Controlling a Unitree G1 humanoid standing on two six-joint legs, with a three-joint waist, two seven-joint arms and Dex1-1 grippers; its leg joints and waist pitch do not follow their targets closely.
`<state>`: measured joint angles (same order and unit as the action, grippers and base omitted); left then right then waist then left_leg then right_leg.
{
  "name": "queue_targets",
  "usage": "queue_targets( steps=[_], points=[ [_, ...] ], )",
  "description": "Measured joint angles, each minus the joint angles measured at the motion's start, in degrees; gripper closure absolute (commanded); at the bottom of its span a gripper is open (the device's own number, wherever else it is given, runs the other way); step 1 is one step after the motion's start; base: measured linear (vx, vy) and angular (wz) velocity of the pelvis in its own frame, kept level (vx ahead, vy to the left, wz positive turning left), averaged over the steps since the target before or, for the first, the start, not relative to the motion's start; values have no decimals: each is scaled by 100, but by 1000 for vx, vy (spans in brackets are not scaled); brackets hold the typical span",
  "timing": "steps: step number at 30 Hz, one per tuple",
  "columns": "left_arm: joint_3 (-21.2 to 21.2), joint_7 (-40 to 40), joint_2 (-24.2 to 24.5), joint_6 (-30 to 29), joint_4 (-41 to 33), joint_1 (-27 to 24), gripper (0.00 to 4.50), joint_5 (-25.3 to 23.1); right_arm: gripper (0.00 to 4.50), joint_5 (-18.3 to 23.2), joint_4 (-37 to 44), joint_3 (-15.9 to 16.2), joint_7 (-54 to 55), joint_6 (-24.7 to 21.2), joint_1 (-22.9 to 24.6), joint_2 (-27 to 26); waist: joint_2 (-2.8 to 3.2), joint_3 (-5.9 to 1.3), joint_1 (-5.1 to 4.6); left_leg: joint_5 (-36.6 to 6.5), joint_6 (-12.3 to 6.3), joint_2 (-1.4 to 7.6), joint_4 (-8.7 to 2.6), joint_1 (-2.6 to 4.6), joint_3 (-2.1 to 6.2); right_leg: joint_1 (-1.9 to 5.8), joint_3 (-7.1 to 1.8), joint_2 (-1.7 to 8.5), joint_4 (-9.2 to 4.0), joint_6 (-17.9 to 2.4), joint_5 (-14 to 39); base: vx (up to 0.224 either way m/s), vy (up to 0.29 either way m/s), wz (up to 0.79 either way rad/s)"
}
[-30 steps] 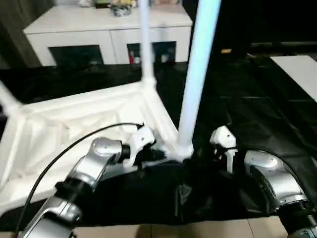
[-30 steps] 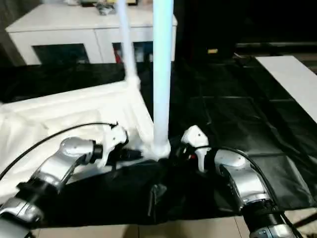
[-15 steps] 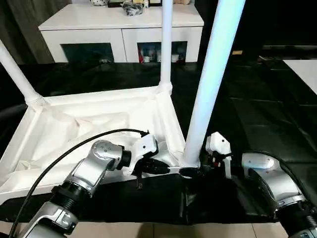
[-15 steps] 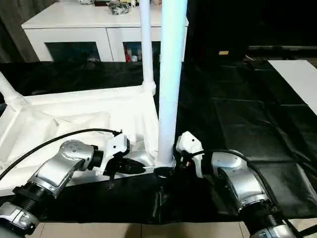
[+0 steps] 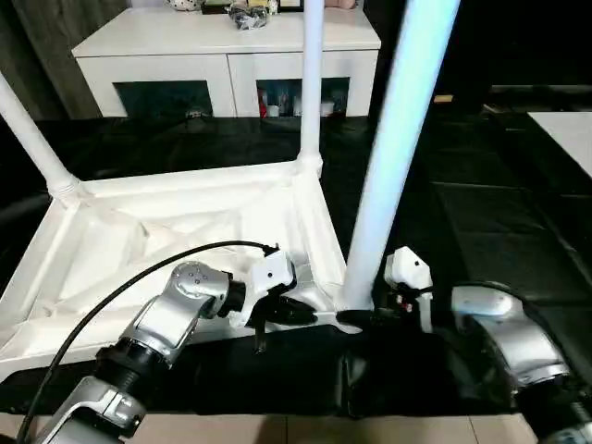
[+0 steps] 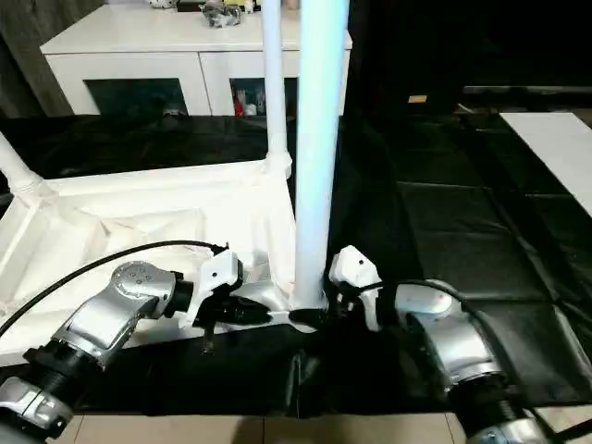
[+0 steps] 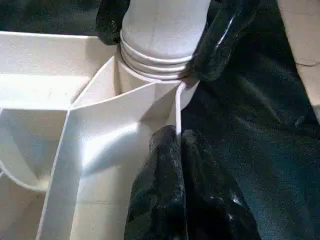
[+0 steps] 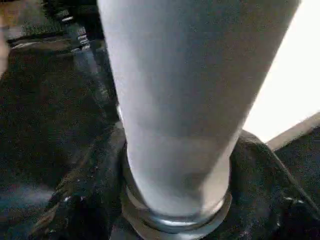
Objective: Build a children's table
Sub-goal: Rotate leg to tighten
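With my right gripper (image 8: 175, 200) now narrowed around the foot of the long tapered white tube leg (image 5: 398, 157), its two black fingers (image 8: 85, 195) sit on either side of the threaded collar, where half a second ago they stood a little wider. They look close against the leg, though I cannot tell whether they bear on it firmly. The left gripper (image 7: 177, 145) is pinched shut on the thin white edge of the white plastic rectangular tabletop (image 5: 166, 231), just beside the near corner socket (image 7: 155, 67) the leg stands in, and it has not opened.

The tabletop lies upside down on the black sheet (image 5: 481, 213), ribbed underside facing up. Two more white legs already stand in it, one at the far right corner (image 5: 311, 83) and one at the far left (image 5: 32, 139). Behind stands a white cabinet with glass doors (image 5: 222, 65).

The near leg has stayed nearly upright over the last second, and its grooved collar shows above the socket rim. I judge it entered but not fully seated, so I expect to twist or press it home while the left steadies the top.
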<state>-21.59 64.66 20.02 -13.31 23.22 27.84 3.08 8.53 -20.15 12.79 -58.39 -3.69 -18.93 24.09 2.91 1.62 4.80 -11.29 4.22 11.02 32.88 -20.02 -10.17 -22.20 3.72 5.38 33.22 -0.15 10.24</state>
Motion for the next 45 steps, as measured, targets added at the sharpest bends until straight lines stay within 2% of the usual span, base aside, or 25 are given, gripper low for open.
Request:
queue_targets(
  steps=[2, 7, 9, 12, 15, 21, 23, 24, 26, 28, 30, 32, 36, 40, 42, 44, 45],
  points=[
    [80, -403, -176, 18, 267, 164, 450, -116, 187, -107, -263, -111, 547, 5, -109, -238, -1, 1, -27, 0, 1, -1, 4, 13, 2, 13, -1, 0, -1, -11, -7, -53, -2, 0],
    [242, -1559, -854, 104, 1145, 617, 450, -291, 187, -207, -489, -626, 2319, -531, -208, -1014, -11, 7, -138, 1, 1, -14, 19, 6, 9, 17, -13, 1, -13, 7, 3, -22, 0, 1],
    [325, -2029, -1158, 156, 1546, 814, 450, -283, 188, -219, -555, -890, 3177, -804, -309, -1413, -11, 7, -169, 2, 0, -15, 33, 3, 13, 19, -15, 1, -14, 7, 3, 0, 0, 0],
    [374, -2787, -1601, 341, 2174, 1158, 450, -395, 188, -396, -780, -1222, 4679, -968, -564, -2026, -9, 6, -214, 1, 0, -20, 36, 5, 18, 17, -16, 1, -18, 8, 3, 0, 0, 0],
    [374, -2925, -1716, 492, 2344, 1230, 450, -502, 188, -627, -765, -1170, 5209, -925, -564, -2183, 1, 0, -237, 1, 0, -22, 33, 1, 22, 19, -16, 1, -18, 10, 2, 0, 0, 0],
    [313, -2870, -1697, 701, 2381, 1227, 450, -553, 188, -662, -690, -1116, 5034, -797, -480, -2124, 24, -13, -213, 1, 1, -21, 6, -6, 23, 22, -12, 1, -17, 14, 3, 0, 0, 0],
    [282, -2805, -1680, 764, 2381, 1221, 450, -553, 118, -625, -636, -1118, 4865, -703, -406, -2031, 28, -13, -186, 1, 1, -18, -1, -5, 23, 21, -8, 1, -16, 15, 3, 0, 0, 0],
    [267, -2744, -1658, 812, 2377, 1217, 450, -552, 118, -593, -564, -1116, 4742, -688, -347, -1935, 27, -11, -171, 1, 1, -16, -5, -5, 23, 21, -6, 0, -16, 15, 3, 0, 0, 0],
    [267, -2662, -1530, 905, 2370, 1199, 450, -556, 112, -511, -464, -1073, 4308, -689, -206, -1753, 25, -10, -163, 1, 1, -13, -15, -3, 24, 19, -4, -4, -16, 15, 3, 0, 0, 0],
    [277, -2516, -1355, 1042, 2313, 1134, 450, -560, 84, -294, -339, -1072, 3787, -733, -73, -1541, 27, -9, -194, 1, 1, -11, -24, -2, 25, 14, -3, -8, -15, 15, 3, 0, 0, 0],
    [269, -2418, -1302, 1155, 2316, 1119, 450, -586, 84, 51, -172, -1109, 3080, -955, 43, -1255, 29, -8, -184, 1, 1, -10, -27, -5, 28, 14, 2, -8, -15, 14, 2, 0, 0, 0],
    [261, -2361, -1264, 1311, 2333, 1112, 450, -634, 84, 275, 173, -994, 2168, -1018, 350, -676, 35, -5, -146, 1, 1, -10, -26, -9, 27, 15, 0, -6, -17, 22, 7, 0, 0, 0],
    [263, -2300, -1200, 1695, 2505, 1135, 450, -689, 84, 402, 503, -837, 1288, -1019, 632, -238, 46, -5, -170, 1, 0, -9, -25, -9, 28, 13, 3, -8, -15, 28, 11, 0, 0, 0],
    [240, -1984, -1274, 1984, 2524, 1106, 450, -700, 84, 443, 667, -648, 937, -1004, 745, -176, 84, 7, -85, 1, 0, -6, -25, -14, 26, 10, 10, -1, -17, 28, 12, 0, 0, 0],
    [226, -1914, -1368, 2135, 2525, 1094, 450, -718, 84, 440, 751, -531, 871, -1004, 760, -180, 123, 18, 15, 2, -1, -7, -16, -18, 13, -2, 6, 9, -16, 28, 12, 0, 0, 0],
    [214, -2016, -1440, 2320, 2551, 1089, 450, -737, 84, 434, 852, -433, 843, -1003, 759, -246, 138, 22, 69, 9, -12, -6, -4, -51, 10, -22, 6, 13, -11, 28, 12, 0, 0, 0],
    [231, -2008, -1456, 2350, 2551, 1089, 423, -728, 76, 430, 867, -400, 844, -997, 759, -290, 137, 22, 86, 21, -31, -5, 4, -68, 10, -35, 6, 13, -8, 28, 12, 0, 0, 0]
  ],
)
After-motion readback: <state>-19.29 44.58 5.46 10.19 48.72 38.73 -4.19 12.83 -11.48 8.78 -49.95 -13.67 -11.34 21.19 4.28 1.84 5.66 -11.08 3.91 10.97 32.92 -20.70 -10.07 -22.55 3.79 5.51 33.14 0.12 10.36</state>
